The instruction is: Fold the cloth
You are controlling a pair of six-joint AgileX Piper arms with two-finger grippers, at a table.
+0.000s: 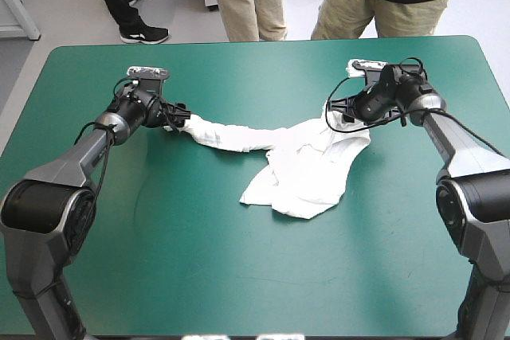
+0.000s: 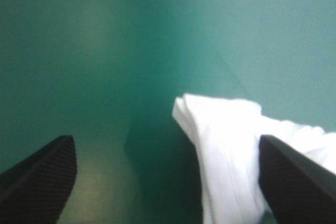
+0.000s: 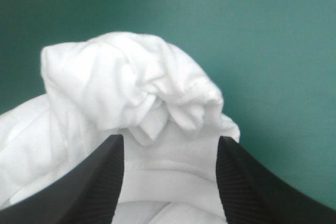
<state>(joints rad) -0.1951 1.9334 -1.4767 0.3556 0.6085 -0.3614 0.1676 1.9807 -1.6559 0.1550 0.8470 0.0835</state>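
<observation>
The white T-shirt (image 1: 303, 169) lies crumpled on the teal-green cover, drawn out into a rope-like strip toward the left, with its bulk right of the middle. My left gripper (image 1: 177, 123) sits low at the strip's left end. In the left wrist view it (image 2: 165, 140) stands open, and the T-shirt's end (image 2: 226, 129) lies between the fingers, close to one finger (image 2: 294, 177). My right gripper (image 1: 339, 115) is at the T-shirt's far right corner. It (image 3: 169, 139) is open too, with a bunched fold of the T-shirt (image 3: 126, 77) between and just ahead of its fingers (image 3: 94, 182).
The teal-green cover (image 1: 239, 276) reaches wide from the T-shirt to the table's near edge. The far edge (image 1: 263, 44) lies a short way beyond both grippers.
</observation>
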